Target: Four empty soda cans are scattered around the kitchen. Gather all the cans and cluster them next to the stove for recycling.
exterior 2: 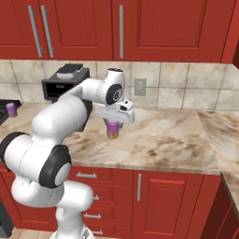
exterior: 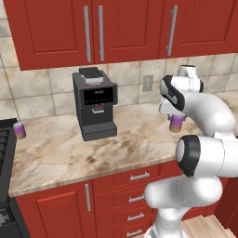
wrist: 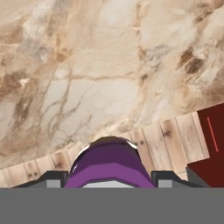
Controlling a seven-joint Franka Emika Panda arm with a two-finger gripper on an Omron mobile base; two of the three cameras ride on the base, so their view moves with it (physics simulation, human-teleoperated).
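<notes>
Hand view shows the fingers (wrist: 109, 178) pinching a purple can (wrist: 109, 168) by its sides, lifted over the tabletop (wrist: 100, 74). Empty can's light, thin, slippery; squeeze mid-body gently. Another can (exterior: 19, 130) waits far left.

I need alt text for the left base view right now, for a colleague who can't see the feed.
The white arm's pincer grips a purple soda can above the beige marbled countertop. A dark coffee machine stands near the tiled wall, and a second purple can sits at the counter's left end beside the black stove. Red cabinets hang above.
</notes>
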